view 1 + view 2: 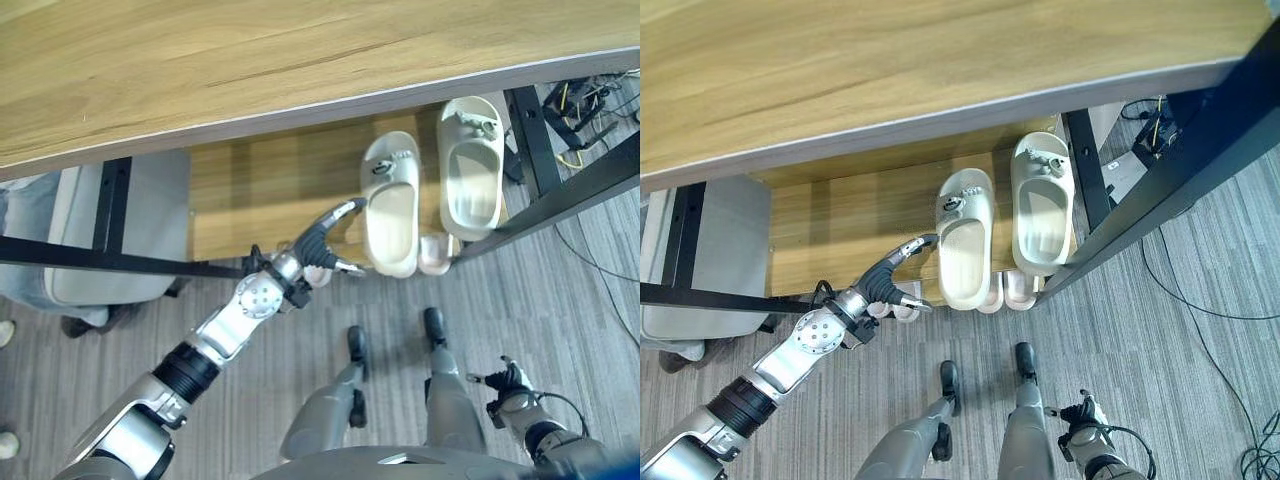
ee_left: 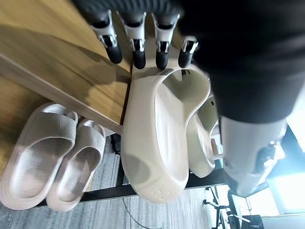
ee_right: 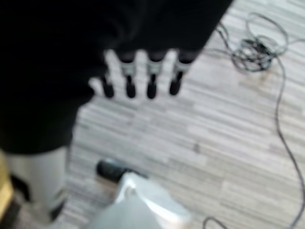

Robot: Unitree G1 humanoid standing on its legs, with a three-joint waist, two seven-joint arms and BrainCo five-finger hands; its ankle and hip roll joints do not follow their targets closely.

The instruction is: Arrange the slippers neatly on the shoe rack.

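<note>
Nearest the robot, the right robot hand (image 1: 511, 381) hangs low at its side over the grey plank floor (image 1: 1200, 360), well apart from the rack; in its own wrist view the fingers (image 3: 150, 81) point straight down, relaxed and holding nothing.

Further out, the left robot hand (image 1: 318, 243) reaches forward to the front edge of the shoe rack (image 1: 830, 225). Its fingers (image 2: 138, 50) are extended rather than curled, with their dark tips at the left side of the near cream slipper (image 1: 392, 205), touching or almost touching it; the hand grips nothing. From this hand the slipper lies directly to the robot's right, its long axis running away from the robot, heel toward the robot and toe toward the back of the shelf. The left arm is plainly the nearer one, so I judge any further nudge belongs to it, along that axis.

Just beside this slipper, on its right, sits the second cream slipper (image 1: 470, 170), parallel and set a little deeper on the wooden shelf. On the level below, a pair of pale pink slippers (image 2: 52, 155) lies side by side, their ends peeking out from under the shelf edge in the head views.

Above and beyond, the rack's broad wooden top board (image 1: 250, 60) overhangs the shelf. The cream pair looks nearly aligned already, as a judgement.
</note>
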